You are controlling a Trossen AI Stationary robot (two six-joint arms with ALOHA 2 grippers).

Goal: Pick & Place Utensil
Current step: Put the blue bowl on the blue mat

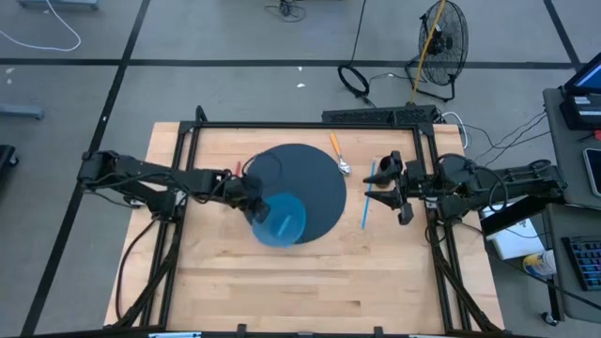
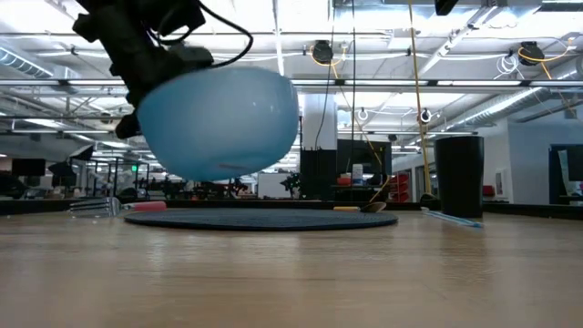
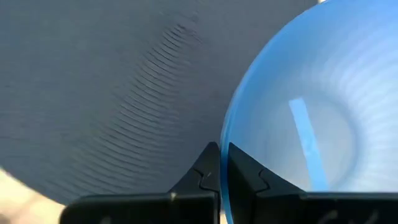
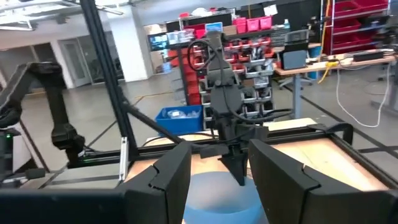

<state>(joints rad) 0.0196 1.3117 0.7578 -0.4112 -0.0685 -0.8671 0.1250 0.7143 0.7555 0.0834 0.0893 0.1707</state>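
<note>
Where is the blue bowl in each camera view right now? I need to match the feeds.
High view: blue bowl at the near edge of the dark round mat, held by the left gripper.
Low view: upper left, lifted above the mat.
Left wrist view: right half, rim pinched between the fingers.
Right wrist view: bottom centre, between its own fingers.
Shared landmark: the mat.

bare wood at table (image 1: pixel 310 282) near edge; held bowl (image 1: pixel 280 220) blocks mat (image 1: pixel 310 174) front.
</note>
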